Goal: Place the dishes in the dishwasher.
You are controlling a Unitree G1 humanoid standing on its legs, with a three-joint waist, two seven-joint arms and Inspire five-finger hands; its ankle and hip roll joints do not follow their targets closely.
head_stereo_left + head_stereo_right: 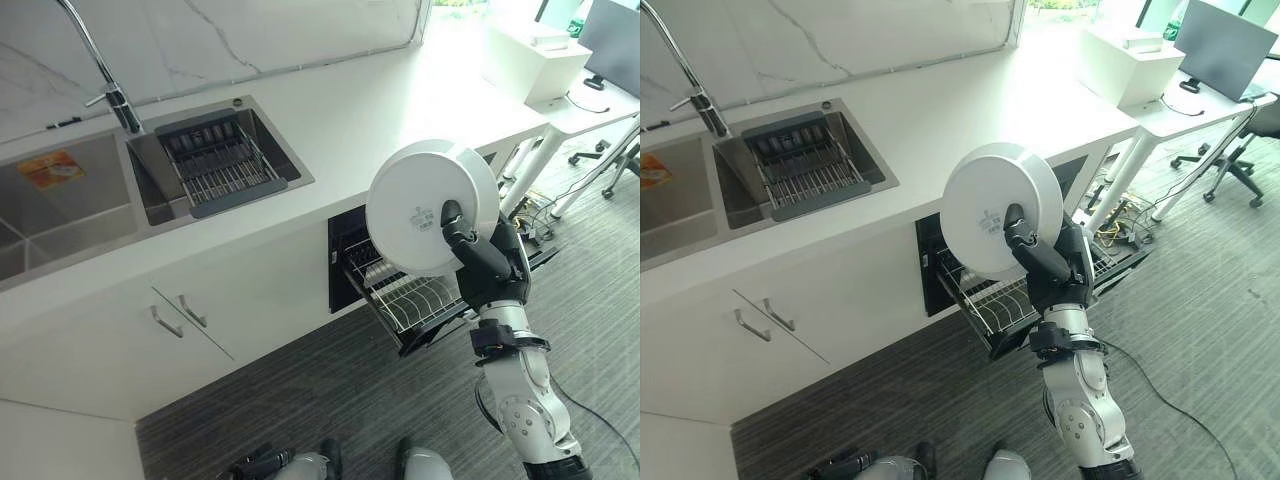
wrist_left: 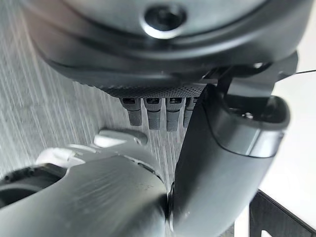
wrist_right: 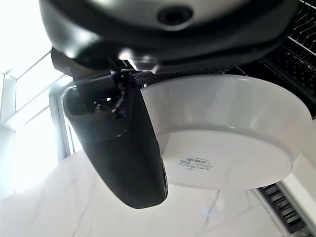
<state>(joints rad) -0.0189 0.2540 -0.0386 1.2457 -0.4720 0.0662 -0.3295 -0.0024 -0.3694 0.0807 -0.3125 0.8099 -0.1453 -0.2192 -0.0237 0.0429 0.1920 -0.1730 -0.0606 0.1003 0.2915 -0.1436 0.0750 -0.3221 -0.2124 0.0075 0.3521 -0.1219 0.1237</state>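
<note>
My right hand (image 1: 485, 262) pinches a white bowl (image 1: 425, 205) by its rim (bottom facing me), up above the pulled-out dishwasher rack (image 1: 415, 300) under the counter (image 1: 380, 110). My left hand (image 2: 148, 111) hangs with straight fingers, holding nothing.

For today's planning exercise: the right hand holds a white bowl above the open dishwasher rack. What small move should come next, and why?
Probably lower the right hand toward the rack: the white bowl is held on edge above it, and the rack is pulled out with free slots.
</note>
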